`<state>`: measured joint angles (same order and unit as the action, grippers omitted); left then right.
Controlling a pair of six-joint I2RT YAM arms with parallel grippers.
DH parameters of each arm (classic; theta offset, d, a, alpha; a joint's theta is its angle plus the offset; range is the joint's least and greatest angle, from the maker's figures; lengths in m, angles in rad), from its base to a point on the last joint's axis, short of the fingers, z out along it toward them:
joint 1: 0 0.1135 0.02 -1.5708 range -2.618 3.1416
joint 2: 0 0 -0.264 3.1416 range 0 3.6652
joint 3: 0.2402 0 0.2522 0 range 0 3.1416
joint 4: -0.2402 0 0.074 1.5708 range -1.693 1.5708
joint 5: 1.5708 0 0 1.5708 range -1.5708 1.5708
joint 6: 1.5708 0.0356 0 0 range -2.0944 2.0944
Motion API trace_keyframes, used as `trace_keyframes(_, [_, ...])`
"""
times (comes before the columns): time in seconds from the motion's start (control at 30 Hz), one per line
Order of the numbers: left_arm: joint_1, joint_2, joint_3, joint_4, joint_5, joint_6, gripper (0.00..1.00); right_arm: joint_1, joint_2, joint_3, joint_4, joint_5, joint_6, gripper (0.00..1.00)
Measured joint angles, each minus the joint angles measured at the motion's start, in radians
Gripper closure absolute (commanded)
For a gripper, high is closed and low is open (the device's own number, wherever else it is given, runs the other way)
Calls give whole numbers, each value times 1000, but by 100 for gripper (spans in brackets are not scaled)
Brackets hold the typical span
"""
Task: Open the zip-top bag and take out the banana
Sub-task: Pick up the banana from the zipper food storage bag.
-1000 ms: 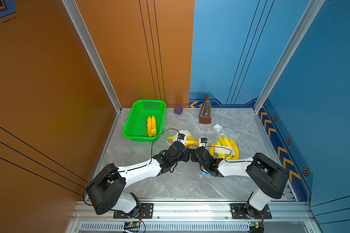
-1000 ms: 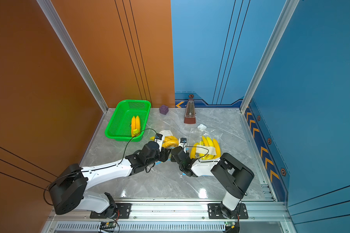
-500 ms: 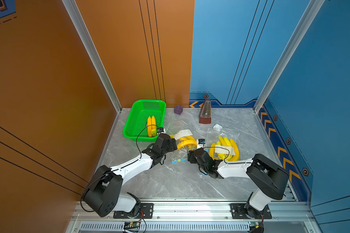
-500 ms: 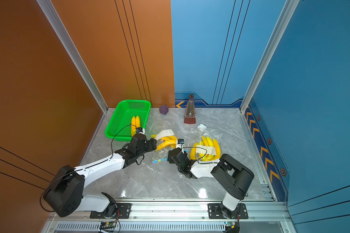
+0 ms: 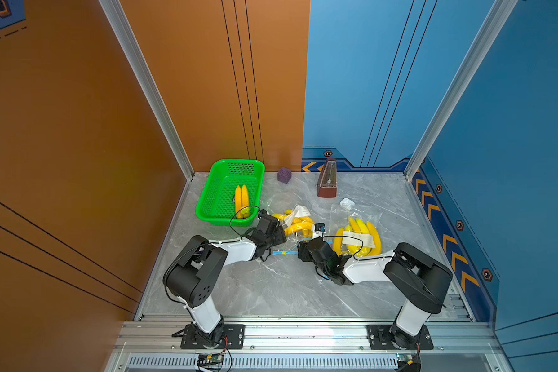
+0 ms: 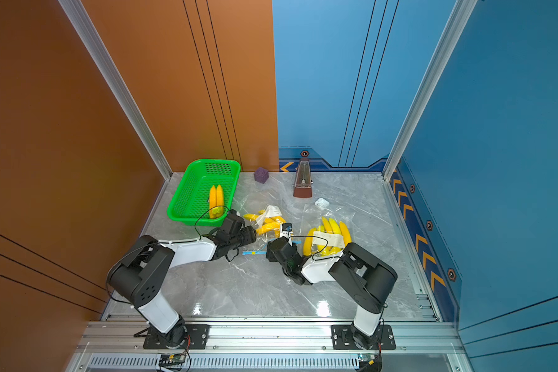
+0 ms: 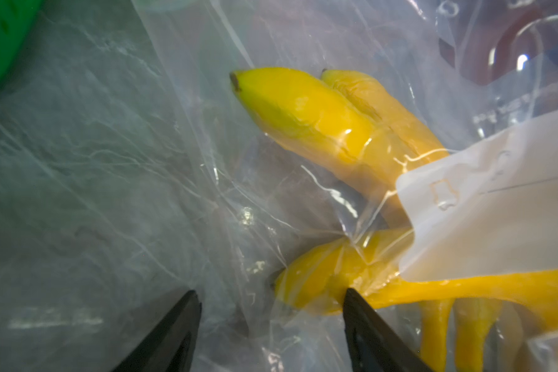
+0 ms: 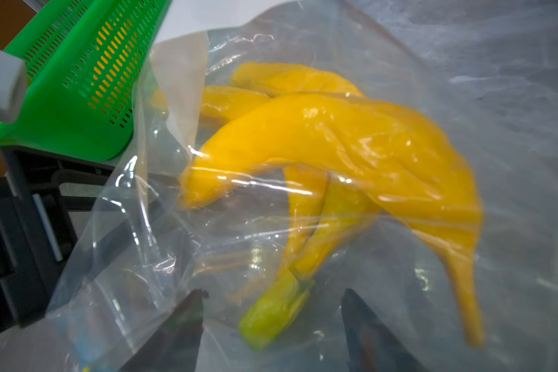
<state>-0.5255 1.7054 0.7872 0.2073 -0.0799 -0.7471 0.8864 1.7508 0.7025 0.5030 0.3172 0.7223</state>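
The clear zip-top bag [image 5: 300,212] [image 6: 273,211] lies mid-table with a white label and a bunch of yellow bananas [image 5: 298,225] [image 7: 310,109] [image 8: 335,141] inside. Its blue zip strip [image 5: 284,252] lies at the near end. My left gripper [image 5: 283,230] [image 7: 271,294] is open at the bag's left side, with bag film between its fingers and a banana tip by one finger. My right gripper [image 5: 302,246] [image 8: 273,293] is open at the near end. The bunch's green stem [image 8: 271,312] lies between its fingers, still under the plastic.
A green basket [image 5: 213,199] holding two bananas [image 5: 241,201] stands just left of the bag. A second bag of bananas [image 5: 358,236] lies to the right, beside my right arm. A purple cube [image 5: 284,175], a brown metronome [image 5: 327,178] and a small white object [image 5: 347,202] sit further back.
The two grippers, close together at the bag's near end a second ago, have drawn apart. The left swung toward the basket, then came partway back. Both have opened wider.
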Motion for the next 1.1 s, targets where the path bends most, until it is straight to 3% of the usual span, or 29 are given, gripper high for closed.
trace_keyframes(0.23, [-37,10,3,14,6,-10,45,-4,41,124,-135,51,19,26])
trace_keyframes(0.4, [-57,10,2,14,5,-13,51,-3,101,199,-252,85,46,32])
trace_keyframes(0.5, [-58,10,-1,14,3,-14,56,0,110,211,-319,115,64,40])
trace_keyframes(0.67, [-58,10,-2,14,-5,-17,70,9,112,231,-388,141,88,62])
trace_keyframes(0.83, [-58,10,-1,14,-24,-19,81,26,98,233,-432,162,90,78])
trace_keyframes(0.97, [-58,10,-1,14,-39,-21,88,46,42,232,-467,187,90,82])
trace_keyframes(1.1, [-57,10,-3,14,-56,-21,86,66,-42,229,-491,215,90,83])
